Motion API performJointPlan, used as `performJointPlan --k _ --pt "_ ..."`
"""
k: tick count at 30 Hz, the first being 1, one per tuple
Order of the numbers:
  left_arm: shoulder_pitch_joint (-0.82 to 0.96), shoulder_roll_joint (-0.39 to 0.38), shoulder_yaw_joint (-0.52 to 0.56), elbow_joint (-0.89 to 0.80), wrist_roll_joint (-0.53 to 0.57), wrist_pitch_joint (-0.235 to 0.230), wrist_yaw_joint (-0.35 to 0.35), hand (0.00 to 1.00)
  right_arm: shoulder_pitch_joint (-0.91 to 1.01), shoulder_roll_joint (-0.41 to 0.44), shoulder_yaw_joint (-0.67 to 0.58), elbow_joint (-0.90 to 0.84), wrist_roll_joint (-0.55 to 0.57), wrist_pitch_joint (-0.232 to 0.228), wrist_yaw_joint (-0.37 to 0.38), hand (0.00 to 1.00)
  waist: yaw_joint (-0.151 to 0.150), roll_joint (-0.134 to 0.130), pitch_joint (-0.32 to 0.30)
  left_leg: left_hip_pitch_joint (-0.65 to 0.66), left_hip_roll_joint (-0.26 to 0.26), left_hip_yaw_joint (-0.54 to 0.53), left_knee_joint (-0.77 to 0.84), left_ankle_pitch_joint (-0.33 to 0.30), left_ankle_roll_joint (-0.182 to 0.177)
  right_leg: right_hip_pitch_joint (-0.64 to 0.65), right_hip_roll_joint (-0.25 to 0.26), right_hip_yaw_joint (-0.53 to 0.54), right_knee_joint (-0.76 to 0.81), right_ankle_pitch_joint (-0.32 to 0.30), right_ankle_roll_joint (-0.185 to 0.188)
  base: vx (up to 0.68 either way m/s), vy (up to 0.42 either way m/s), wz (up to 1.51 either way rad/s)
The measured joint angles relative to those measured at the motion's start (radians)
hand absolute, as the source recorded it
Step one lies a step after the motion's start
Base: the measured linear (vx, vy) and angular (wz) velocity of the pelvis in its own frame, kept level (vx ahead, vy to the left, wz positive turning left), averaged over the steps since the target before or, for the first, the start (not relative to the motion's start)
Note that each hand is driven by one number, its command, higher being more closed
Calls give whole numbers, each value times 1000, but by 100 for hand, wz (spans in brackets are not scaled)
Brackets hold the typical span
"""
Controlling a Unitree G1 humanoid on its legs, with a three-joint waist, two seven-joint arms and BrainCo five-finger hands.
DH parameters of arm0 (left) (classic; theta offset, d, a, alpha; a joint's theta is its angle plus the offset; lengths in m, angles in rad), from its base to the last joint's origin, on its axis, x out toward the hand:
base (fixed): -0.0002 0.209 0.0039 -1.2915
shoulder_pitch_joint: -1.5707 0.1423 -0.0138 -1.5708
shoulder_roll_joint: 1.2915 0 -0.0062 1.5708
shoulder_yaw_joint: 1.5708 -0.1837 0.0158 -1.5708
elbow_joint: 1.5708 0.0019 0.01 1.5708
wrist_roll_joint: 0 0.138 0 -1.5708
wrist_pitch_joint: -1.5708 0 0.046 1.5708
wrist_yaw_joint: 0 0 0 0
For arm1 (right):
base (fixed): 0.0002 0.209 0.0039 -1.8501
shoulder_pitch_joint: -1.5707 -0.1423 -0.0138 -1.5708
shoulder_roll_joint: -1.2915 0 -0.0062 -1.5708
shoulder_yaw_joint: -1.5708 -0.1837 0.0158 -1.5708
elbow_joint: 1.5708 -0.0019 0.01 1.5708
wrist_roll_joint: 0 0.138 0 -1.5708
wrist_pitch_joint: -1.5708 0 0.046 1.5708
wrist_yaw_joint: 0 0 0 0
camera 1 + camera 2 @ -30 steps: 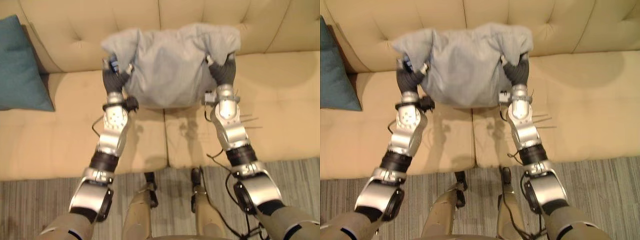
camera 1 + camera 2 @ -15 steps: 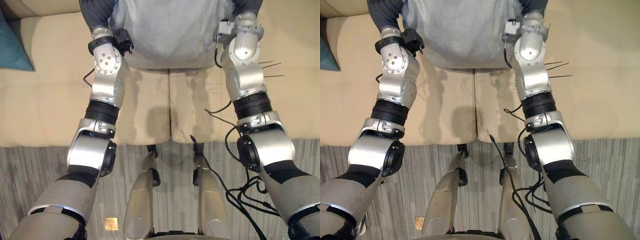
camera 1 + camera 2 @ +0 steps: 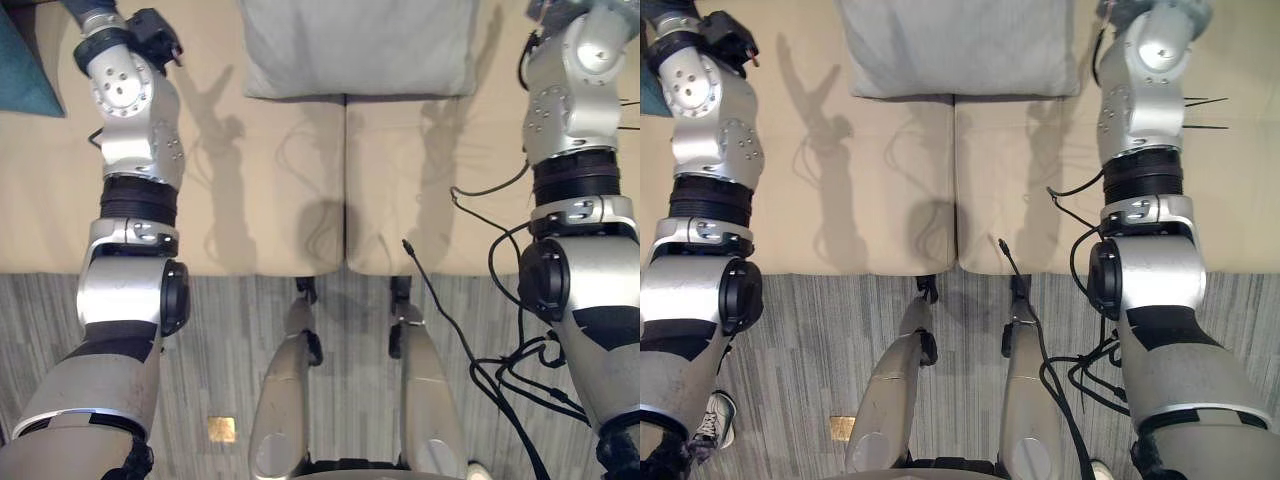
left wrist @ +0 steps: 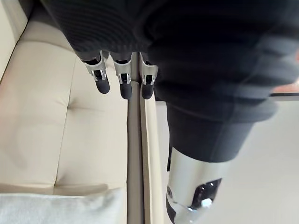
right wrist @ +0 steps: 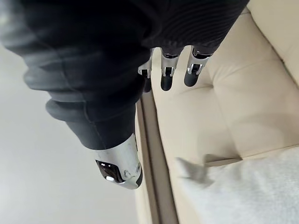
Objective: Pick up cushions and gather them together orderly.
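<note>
Left robot hand (image 4: 122, 83) and right robot hand (image 5: 167, 78) hang slack-fingered, empty; grey cushion (image 3: 355, 45) lies crosswise between them, teal cushion (image 3: 18, 72) beyond the left one

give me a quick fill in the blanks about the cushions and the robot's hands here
1. The grey cushion lies on the sofa, held by ___ hand.
2. The left hand and the right hand have straight fingers and hold nothing, so both are ___.
3. The teal cushion lies to the robot's ___ of the grey cushion.

Missing words: neither; open; left
</note>
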Motion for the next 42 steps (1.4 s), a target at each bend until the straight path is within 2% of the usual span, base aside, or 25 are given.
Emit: performJointPlan --k 3,5,7,8,9,10,11,13,15,17,20,26,32,33,35,36,37,39,40,41,42 --pt "106 16 9 -68 -9 -9 -14 0 120 -36 -6 -148 30 -46 20 0 7 0 0 26 -1 8 -15 0 0 4 -1 6 23 -10 -2 25 -45 -3" --pt "209 9 9 -130 -9 -10 -32 0 242 -44 -30 -219 39 -56 46 0 7 -1 -1 40 -2 15 -16 0 0 14 -1 11 26 -10 -2 42 -47 -7" --pt "397 -50 9 -230 -6 -10 -58 0 498 -37 -50 -324 40 -59 70 0 6 -2 -1 83 0 21 -17 0 0 59 -1 10 23 -11 -1 66 -65 0" --pt "452 -70 9 -253 -5 -10 -69 0 567 -29 -50 -349 38 -59 81 0 6 -3 -2 98 1 22 -17 -1 0 79 -1 8 18 -11 -1 72 -71 4" --pt "561 -107 8 -287 10 -9 -90 0 698 -2 -52 -401 28 -57 106 0 2 -6 -4 126 7 24 -17 -4 -3 113 -1 4 8 -15 0 67 -74 3" --pt "708 -152 3 -328 18 -8 -115 0 859 44 -53 -460 15 -57 137 0 -4 -11 -22 152 14 26 -14 -34 5 147 -1 0 -4 -35 1 68 -65 3" --pt "762 -170 0 -337 29 -7 -126 0 917 65 -52 -476 0 -57 148 0 -5 -15 -36 153 13 28 -11 -38 9 150 -1 0 -4 -43 -2 75 -67 0" --pt "978 -222 -20 -345 54 7 -205 0 1145 125 -34 -482 -65 -50 205 0 -5 -22 -63 191 16 27 -11 -51 -1 192 12 -3 -16 -48 -4 59 -53 -2" --pt "1107 -243 -21 -338 64 17 -264 0 1274 167 -32 -469 -133 -35 246 0 -5 -23 -85 220 22 28 -15 -62 -2 230 20 -4 -39 -50 -5 33 -54 -6" --pt "1262 -264 -29 -297 105 26 -323 0 1436 214 -15 -401 -195 -31 292 0 -5 -27 -147 262 29 31 -17 -72 -4 287 28 -8 -74 -49 -6 72 -43 -5" --pt "1406 -287 -27 -194 174 40 -363 0 1568 248 15 -246 -260 -16 356 0 -4 -43 -240 345 32 47 -17 -105 -6 381 32 -2 -126 -52 -2 100 -25 -12" --pt "1480 -337 -26 38 361 84 -402 0 1632 251 18 -16 -392 23 420 0 -10 -63 -322 492 30 107 -21 -150 -10 524 35 54 -213 -34 6 59 11 -30" --pt "1478 -330 -26 38 387 85 -420 0 1632 244 30 2 -404 37 442 0 -8 -89 -329 564 29 164 -21 -159 -10 559 40 114 -208 -24 18 10 5 -31" --pt "1475 -316 -27 28 386 85 -419 0 1618 239 49 2 -404 40 442 0 -8 -95 -325 559 29 172 -15 -160 -8 550 41 124 -195 -21 23 -10 2 -23" --pt "1458 -287 -28 -9 384 84 -418 0 1612 238 74 -9 -403 41 442 0 -12 -119 -319 500 32 177 72 -179 17 503 27 129 -139 -6 30 -26 -4 -8" --pt "1456 -287 -18 -41 383 84 -417 0 1610 236 81 -11 -401 42 442 0 -9 -112 -316 469 58 173 100 -190 26 493 38 125 -124 2 44 -95 -46 13" --pt "1450 -291 -8 -63 373 82 -416 0 1601 242 90 -13 -401 47 443 0 -9 -99 -302 448 71 160 128 -195 34 425 33 99 135 -96 6 -111 -66 34" --pt "1456 -290 -8 -88 365 83 -416 0 1631 244 105 -13 -400 48 446 0 -8 -112 -307 450 69 119 165 -198 38 416 11 71 473 -173 31 -81 -149 58" --pt "1466 -291 -6 -90 364 83 -415 0 1631 243 115 -13 -397 47 450 0 -3 -127 -316 429 69 101 197 -192 29 449 -1 78 549 -188 53 -103 -226 48" --pt "1475 -291 -4 -95 364 85 -414 0 1625 243 120 -14 -391 47 453 0 -1 -137 -322 411 68 93 213 -188 23 473 -9 82 551 -186 54 -160 -227 31" --pt "1479 -290 -2 -98 365 88 -413 0 1606 239 122 -14 -389 47 456 0 3 -143 -325 377 76 87 232 -174 10 493 -2 87 484 -238 68 -178 -199 1"
